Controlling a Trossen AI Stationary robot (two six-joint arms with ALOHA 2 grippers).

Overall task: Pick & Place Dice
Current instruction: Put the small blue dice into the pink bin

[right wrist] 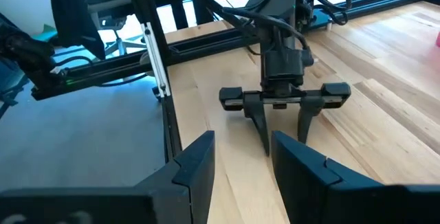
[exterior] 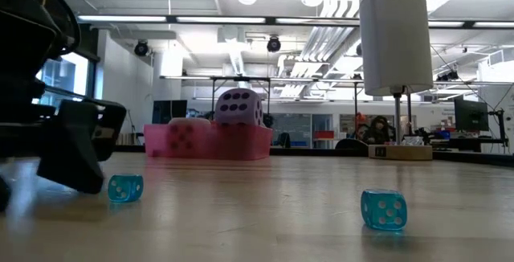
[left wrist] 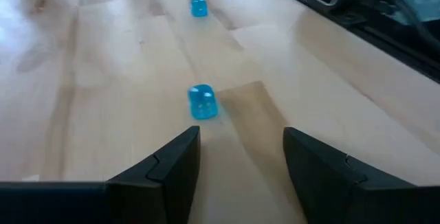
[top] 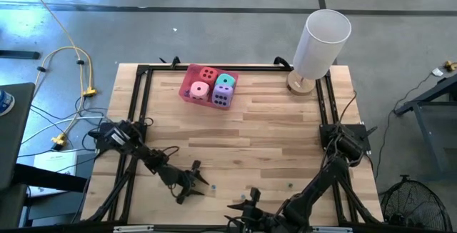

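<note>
A: We are seeing the left gripper (top: 194, 184) hanging low over the table's near edge, jaws parted and holding nothing; a small blue die (left wrist: 203, 103) is resting just ahead of them.

B: We are finding no long axis on that cube. The right gripper (top: 246, 206) is waiting nearby, jaws parted, empty. Four large dice (top: 213, 85) are sitting in the pink tray (top: 187, 93).

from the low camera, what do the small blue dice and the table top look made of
The small blue dice look like clear, glossy plastic: light passes through them and white pips show. The table top looks like light wood planks with a smooth, faintly shiny finish; grain and seams show from above.
</note>
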